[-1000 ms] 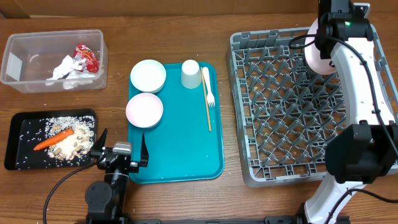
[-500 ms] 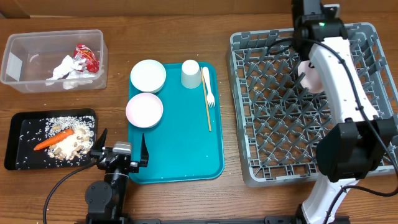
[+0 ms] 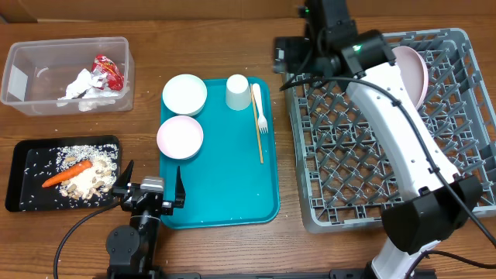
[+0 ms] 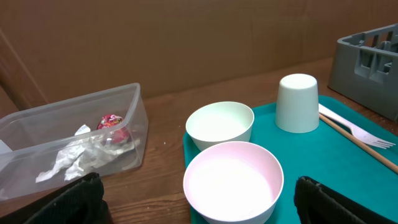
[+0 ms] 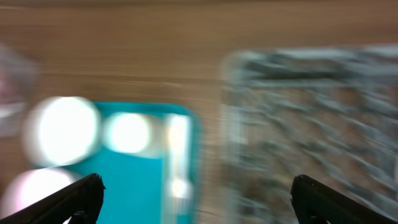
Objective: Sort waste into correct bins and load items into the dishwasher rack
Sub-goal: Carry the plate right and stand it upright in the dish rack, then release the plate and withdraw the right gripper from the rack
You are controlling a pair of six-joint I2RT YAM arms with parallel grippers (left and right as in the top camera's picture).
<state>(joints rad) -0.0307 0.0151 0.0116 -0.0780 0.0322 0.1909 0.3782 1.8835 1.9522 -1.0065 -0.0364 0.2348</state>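
Above the rack [image 3: 349,178] corner, right arm [image 3: 395,116] stretches out, jaws wide; left jaws wide too.

Wooden table [image 3: 217,46] bears clear tub [image 3: 39,58], black tray [image 3: 19,194], teal tray [image 3: 225,186], grey rack [image 3: 333,155].

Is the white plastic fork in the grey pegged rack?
No, the white plastic fork lies on the flat teal tray.

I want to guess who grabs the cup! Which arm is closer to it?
Right. The right fingers hover beside the tray's far right corner, near the cup; the left fingers sit at the tray's near left edge.
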